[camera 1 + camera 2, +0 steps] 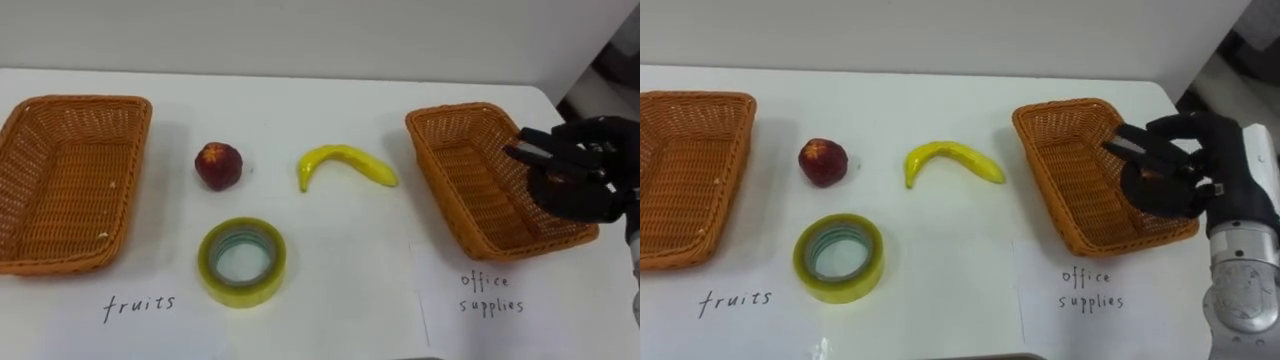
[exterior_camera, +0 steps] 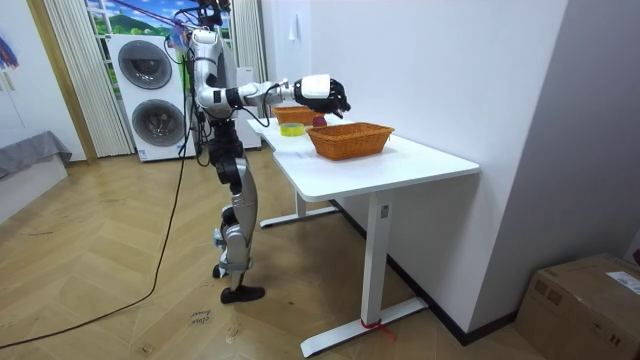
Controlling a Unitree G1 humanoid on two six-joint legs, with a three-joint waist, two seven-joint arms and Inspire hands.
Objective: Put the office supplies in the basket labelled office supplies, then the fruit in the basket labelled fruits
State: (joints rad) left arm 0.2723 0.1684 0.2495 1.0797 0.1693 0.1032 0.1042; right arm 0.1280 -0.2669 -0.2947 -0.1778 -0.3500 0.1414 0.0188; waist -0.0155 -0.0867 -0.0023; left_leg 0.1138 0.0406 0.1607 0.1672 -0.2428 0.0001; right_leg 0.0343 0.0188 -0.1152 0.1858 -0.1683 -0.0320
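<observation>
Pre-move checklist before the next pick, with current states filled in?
1. Right hand over the office supplies basket: ok, it hovers above the basket's right part.
2. Right hand free of load: cannot tell.
3. Tape roll sorted: not ok, it lies flat on the table between the baskets.
4. Banana and red fruit sorted: not ok, both are on the table, apart from each other.
5. Fruit basket ready: ok, no fruit in it.
6. Tape roll free to grasp: ok, it touches nothing else.
</observation>
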